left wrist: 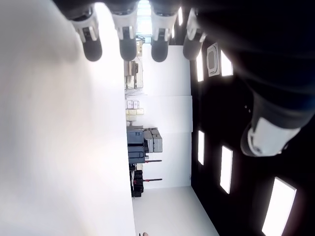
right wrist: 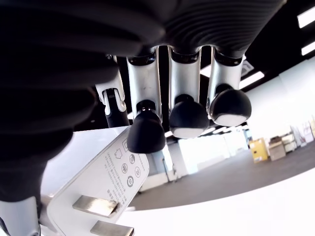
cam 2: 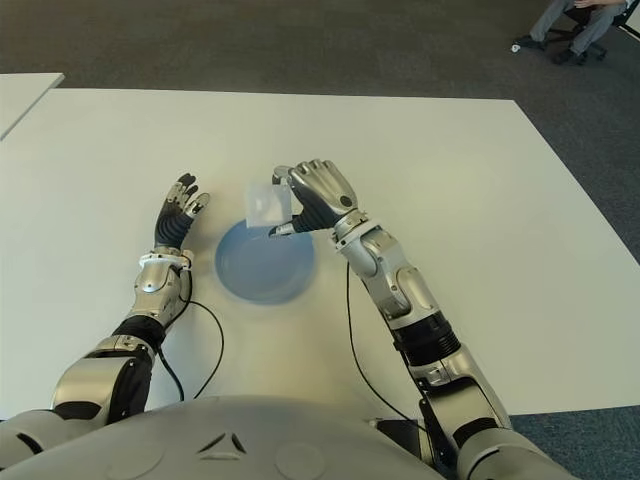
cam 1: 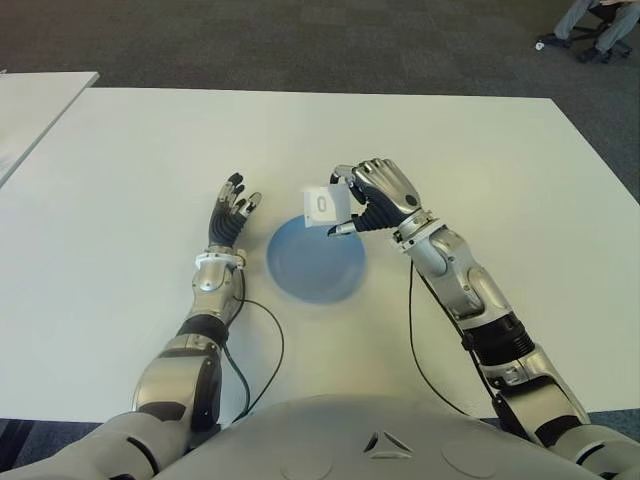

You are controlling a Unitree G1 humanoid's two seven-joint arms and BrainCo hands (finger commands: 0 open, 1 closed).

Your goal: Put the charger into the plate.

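Right hand (cam 1: 372, 200) curled on one white, boxy plastic charger (cam 1: 322, 205), held above the far rim of one round blue plate (cam 1: 316, 262). Right wrist view alone shows its two flat metal prongs and printed label. Left hand (cam 1: 232, 217), fingers straight and empty, shows left of the plate on the matte white table (cam 1: 130, 180).

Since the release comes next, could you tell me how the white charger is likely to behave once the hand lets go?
The charger, held by the right hand over the blue plate, looks rigid and boxy, so it probably won't roll. Its smooth casing might slide, and its prongs could leave it tilted.
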